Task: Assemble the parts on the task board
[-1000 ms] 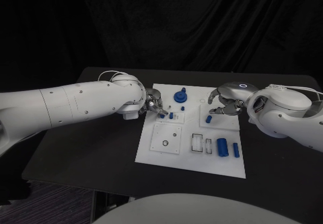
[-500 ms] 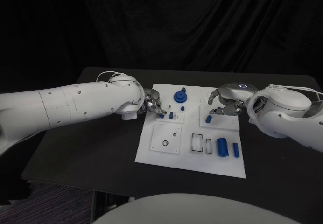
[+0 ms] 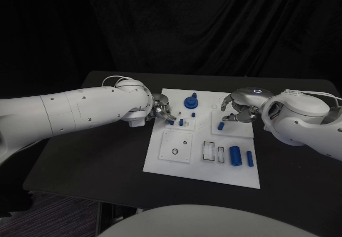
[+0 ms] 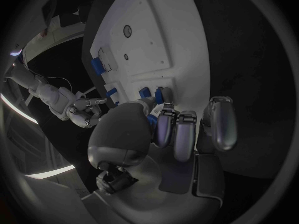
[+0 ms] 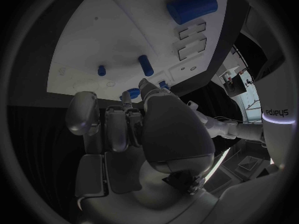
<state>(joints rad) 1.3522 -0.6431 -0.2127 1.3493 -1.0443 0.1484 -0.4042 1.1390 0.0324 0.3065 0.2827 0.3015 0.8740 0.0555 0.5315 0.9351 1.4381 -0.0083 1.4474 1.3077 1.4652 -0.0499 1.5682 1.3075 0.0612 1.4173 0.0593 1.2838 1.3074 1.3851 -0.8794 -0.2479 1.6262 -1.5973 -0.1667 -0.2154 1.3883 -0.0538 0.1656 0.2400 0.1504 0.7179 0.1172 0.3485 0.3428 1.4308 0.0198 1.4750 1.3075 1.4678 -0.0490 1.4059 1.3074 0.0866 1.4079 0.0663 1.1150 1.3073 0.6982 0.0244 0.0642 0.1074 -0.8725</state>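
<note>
The white task board (image 3: 178,163) lies in the middle of the table. My left hand (image 3: 161,110) hovers at the board's left edge and pinches a small blue part (image 3: 172,121) over a raised white block, next to a short blue peg (image 3: 181,122). The left wrist view has the same small blue part (image 4: 152,118) between the thumb and fingers (image 4: 176,132). My right hand (image 3: 238,109) hangs over the board's far right block with its fingers curled but apart and nothing between them. A blue peg (image 3: 221,126) lies just below it. A blue knob (image 3: 191,102) stands at the far edge.
A thick blue cylinder (image 3: 235,155) and a thinner one (image 3: 250,158) lie at the board's near right, beside rectangular slots (image 3: 209,151). A square plate with a round hole (image 3: 175,146) sits near left. Black table (image 3: 93,158) surrounds the board.
</note>
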